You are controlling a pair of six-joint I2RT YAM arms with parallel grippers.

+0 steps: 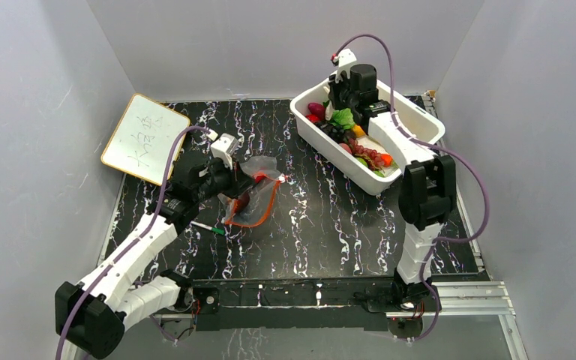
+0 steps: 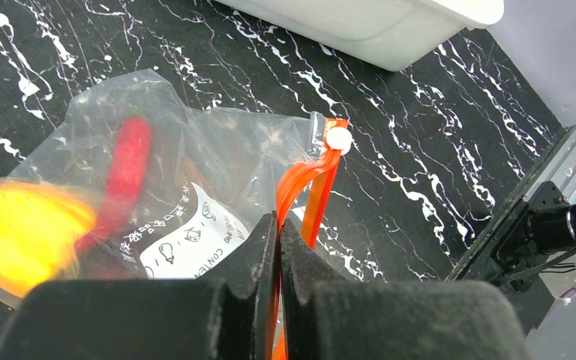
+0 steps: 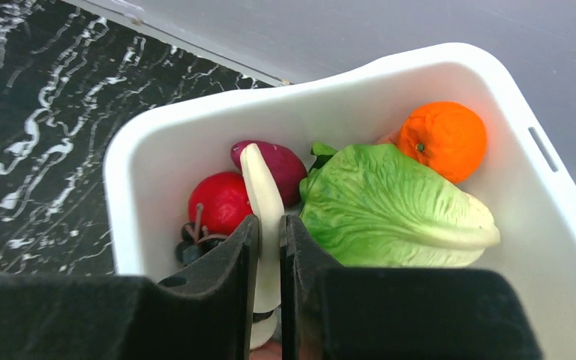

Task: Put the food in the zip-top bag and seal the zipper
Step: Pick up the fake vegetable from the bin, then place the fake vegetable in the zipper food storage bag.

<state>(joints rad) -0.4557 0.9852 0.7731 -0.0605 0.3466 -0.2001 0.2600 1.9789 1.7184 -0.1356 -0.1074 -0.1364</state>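
Note:
The clear zip-top bag [image 1: 259, 196] [image 2: 195, 172] lies left of centre on the table, with a red piece [image 2: 127, 169] and a yellow piece [image 2: 22, 232] inside. My left gripper [image 1: 234, 186] [image 2: 279, 225] is shut on the bag's red-orange zipper strip [image 2: 307, 184]; a white slider [image 2: 338, 139] sits at its far end. My right gripper [image 1: 337, 112] [image 3: 268, 225] is raised above the white tub [image 1: 412, 120] [image 3: 157, 142], shut on a slim white food piece [image 3: 264, 191]. In the tub lie a red fruit [image 3: 221, 204], a purple piece [image 3: 289, 166], a green lettuce [image 3: 390, 210] and an orange [image 3: 444, 139].
A small whiteboard [image 1: 144, 138] lies at the back left. A green-and-white pen [image 1: 208, 227] lies on the table just left of the bag. Grey walls enclose the table on three sides. More toy food [image 1: 371, 154] fills the tub's near half.

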